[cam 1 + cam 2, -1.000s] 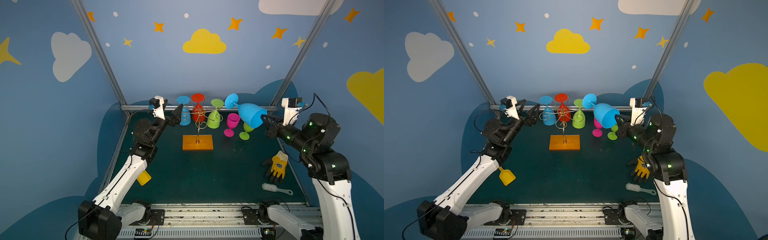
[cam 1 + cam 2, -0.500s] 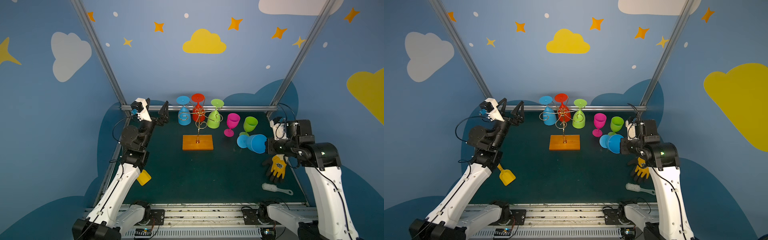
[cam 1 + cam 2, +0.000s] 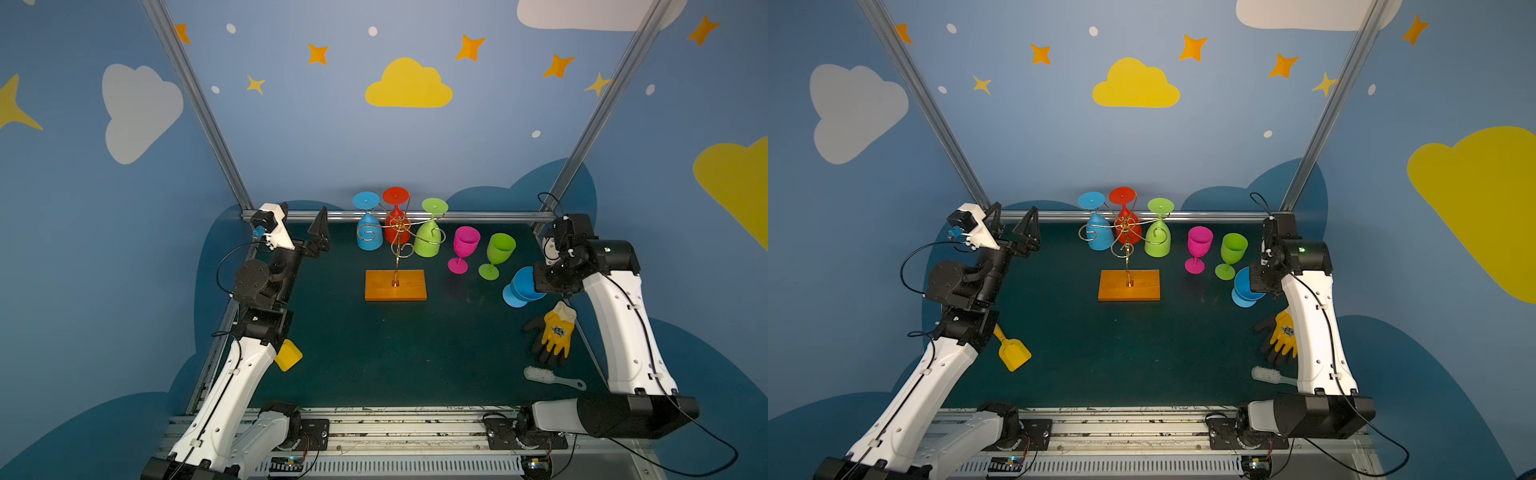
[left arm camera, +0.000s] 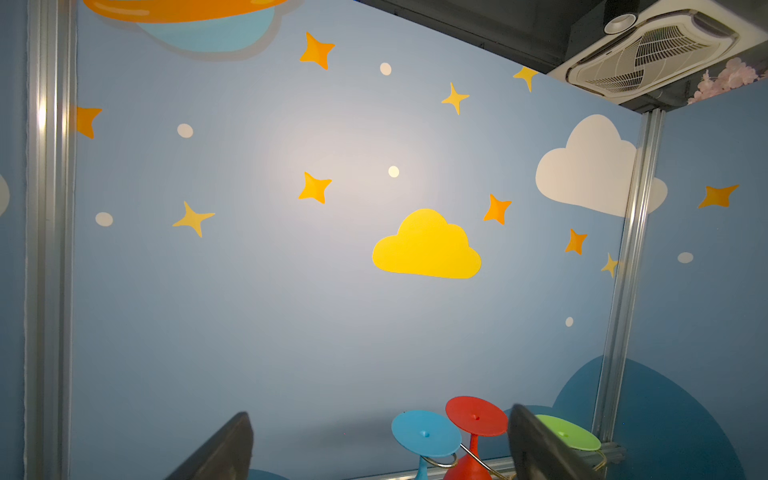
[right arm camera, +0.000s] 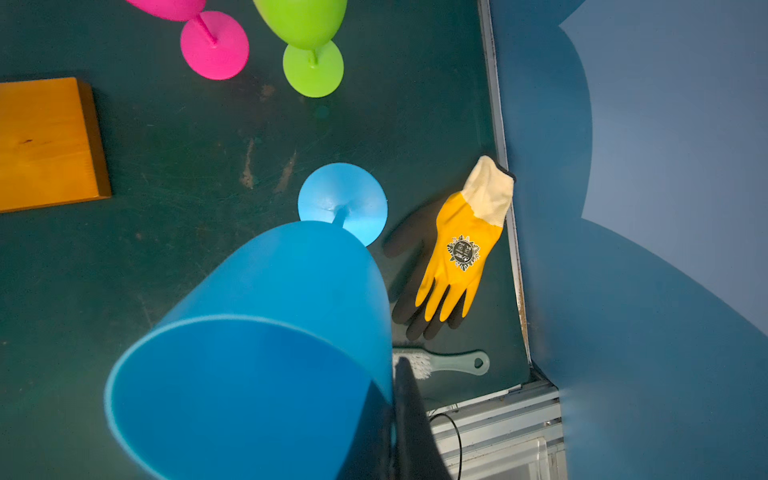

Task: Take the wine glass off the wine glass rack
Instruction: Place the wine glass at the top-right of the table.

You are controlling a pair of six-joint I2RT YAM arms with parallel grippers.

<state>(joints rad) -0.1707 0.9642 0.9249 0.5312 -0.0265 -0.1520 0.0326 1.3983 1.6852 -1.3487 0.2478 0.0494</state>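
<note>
Right tool (image 5: 392,411) clamps tilted blue plastic wine glass (image 5: 291,291)
Left tool (image 3: 1013,226) stands apart; 3 glasses (image 3: 395,195) hang on the gold wire rack (image 3: 400,249).

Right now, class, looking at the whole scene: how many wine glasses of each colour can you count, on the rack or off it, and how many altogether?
Blue glasses: 2
Green glasses: 2
Red glass: 1
Pink glass: 1
Total: 6
</note>
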